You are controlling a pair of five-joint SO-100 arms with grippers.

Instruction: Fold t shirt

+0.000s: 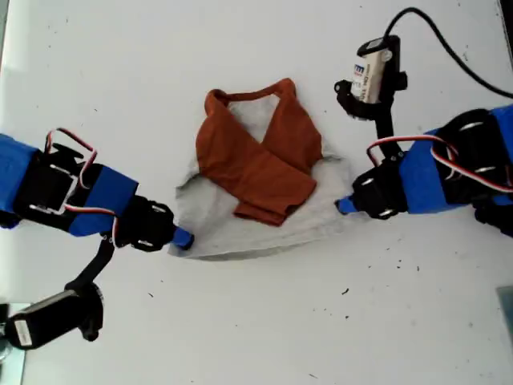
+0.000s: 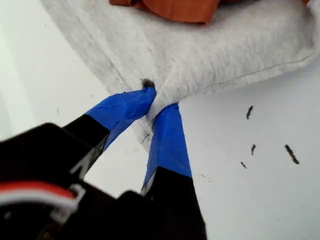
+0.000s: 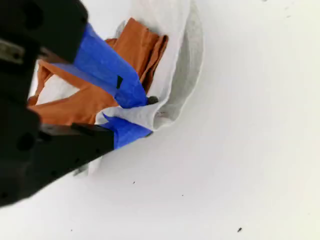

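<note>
So the t shirt (image 1: pixel 255 172) is lying mid-tabletop (image 1: pixel 264 329), orange sleeves crossed over the grey body. At the exterior view's left, my first pincer (image 2: pixel 159 102) is clamped on a hem corner; over on the exterior view's right, my second pincer (image 3: pixel 136 117) is pinching the other corner. Looks like the bottom-up fold is next. I'd be lifting both corners together, keeping them level and the hem taut so those 2 sleeves aren't sliding out, then laying it flat near the neckband.
</note>
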